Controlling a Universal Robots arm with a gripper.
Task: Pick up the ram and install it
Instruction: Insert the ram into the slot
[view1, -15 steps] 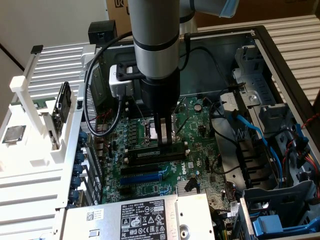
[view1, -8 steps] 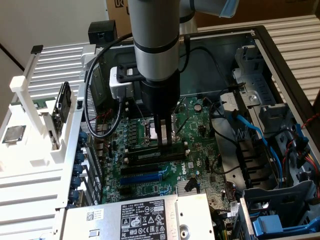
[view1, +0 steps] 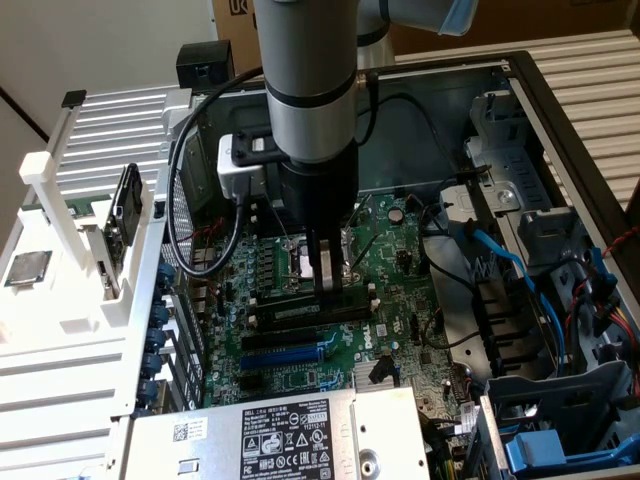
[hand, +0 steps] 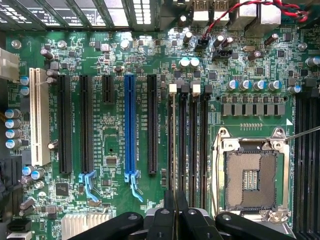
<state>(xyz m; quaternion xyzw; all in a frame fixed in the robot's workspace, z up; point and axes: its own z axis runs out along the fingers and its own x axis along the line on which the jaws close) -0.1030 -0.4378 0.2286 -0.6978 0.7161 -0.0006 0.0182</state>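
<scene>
My gripper (view1: 325, 283) points straight down over the motherboard (view1: 390, 250), with its fingertips at the bank of black memory slots (view1: 350, 306). In the wrist view the gripper (hand: 175, 220) has its two dark fingers pinched almost together. Between them is the ram (hand: 173, 150), seen edge-on as a thin pale strip. It runs along the memory slot nearest the black expansion slot (hand: 152, 125). I cannot tell whether the ram is pressed home in that slot. The white end clips (hand: 173, 89) of the slots show at the far end.
The bare CPU socket (hand: 250, 175) lies just beside the memory slots. A blue expansion slot (hand: 130, 125) and a white one (hand: 39, 117) lie on the other side. The power supply (view1: 270, 435), blue cables (view1: 500, 260) and case walls ring the board. A white rack (view1: 60, 300) stands at the exterior view's left.
</scene>
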